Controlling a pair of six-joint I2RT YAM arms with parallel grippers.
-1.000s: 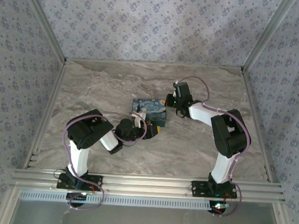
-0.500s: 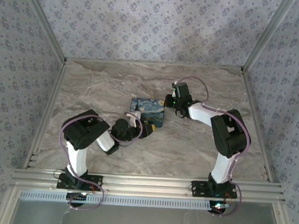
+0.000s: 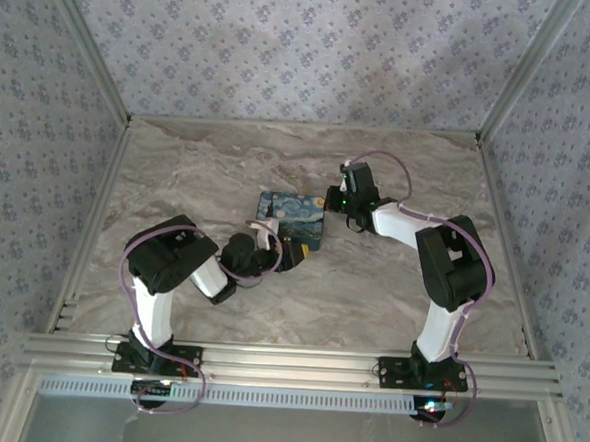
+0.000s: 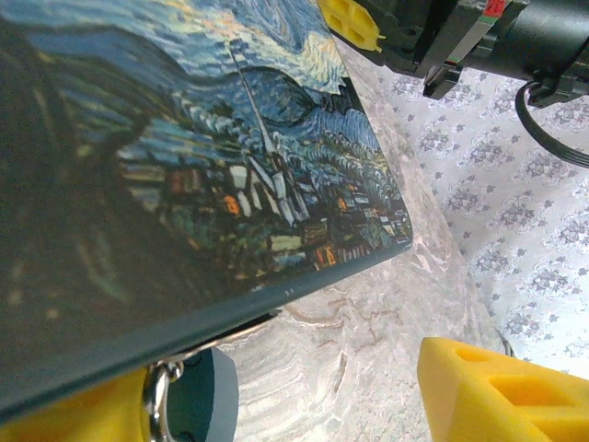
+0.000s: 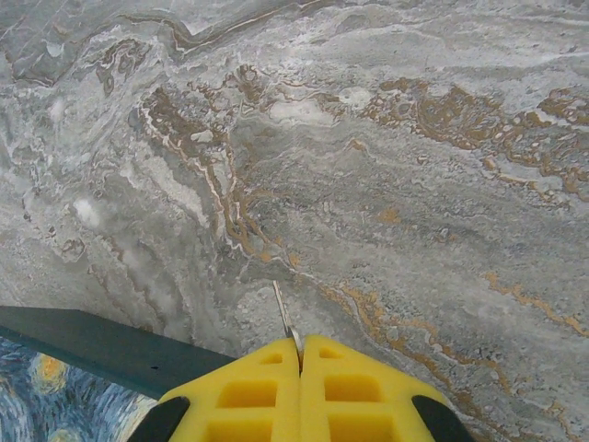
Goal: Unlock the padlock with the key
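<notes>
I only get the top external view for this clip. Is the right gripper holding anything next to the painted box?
Observer: Yes. The right wrist view has the right gripper shut on a thin metal blade, probably the key, which pokes out past the tips.
Operator: And the left one?
Observer: In the left wrist view, the left gripper is open. Its fingers are wide apart, and one is partly hidden behind the edge of the painted box.
Operator: Any padlock there?
Observer: A metal ring shows under that edge. I cannot tell whether it is the shackle.
</notes>
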